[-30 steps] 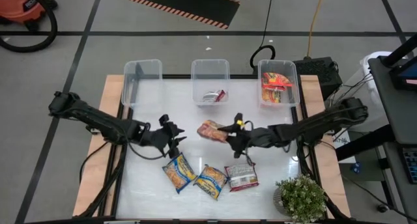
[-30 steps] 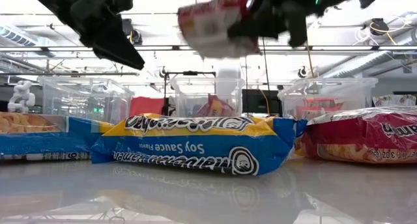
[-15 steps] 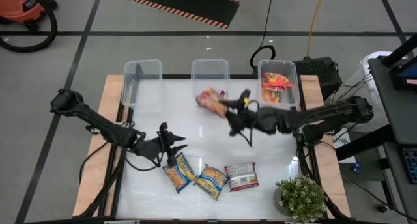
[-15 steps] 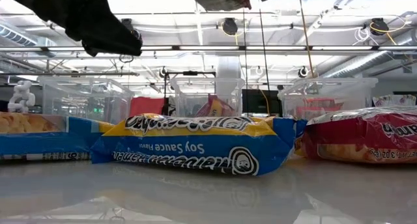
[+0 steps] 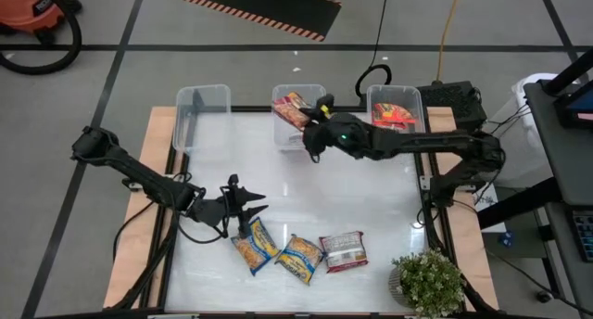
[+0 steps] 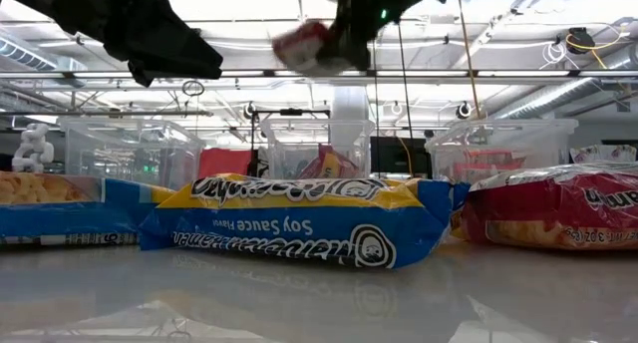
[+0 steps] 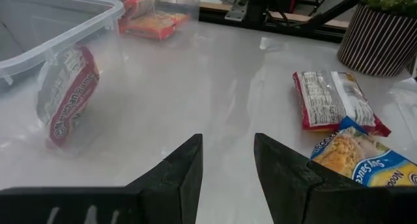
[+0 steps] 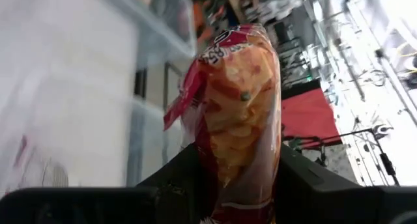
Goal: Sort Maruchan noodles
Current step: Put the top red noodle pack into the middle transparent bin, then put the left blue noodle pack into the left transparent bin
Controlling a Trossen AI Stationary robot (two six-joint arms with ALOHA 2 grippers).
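Note:
My right gripper [image 5: 312, 126] is shut on a maroon-and-white noodle packet [image 5: 294, 108] above the middle clear bin [image 5: 278, 133]; the low view shows this packet [image 6: 303, 44] high in the air. Another maroon packet [image 7: 68, 97] lies inside that bin. My left gripper [image 5: 248, 206] hovers open over the table, just beyond two blue-and-yellow packets [image 5: 255, 246] [image 5: 301, 257] that lie flat. A maroon packet [image 5: 344, 250] lies flat beside them. Orange-red packets [image 5: 393, 118] lie in the right bin. My right gripper pinches the maroon packet between its two fingers at one end [image 8: 236, 175]. The fingers come roughly level from the table's right and near side. The rest of the packet [image 8: 240, 87] sticks out past the fingertips, lifted clear above the middle bin.
Three clear bins stand along the far edge; the left one [image 5: 202, 110] shows nothing inside. A potted plant [image 5: 428, 282] stands at the near right corner. Bare white tabletop [image 5: 371, 203] lies between the bins and the packets.
My right gripper has carried the maroon packet from over the table's middle up and toward the far edge, and now holds it above the middle bin. My left gripper has shifted slightly toward the near edge, staying open.

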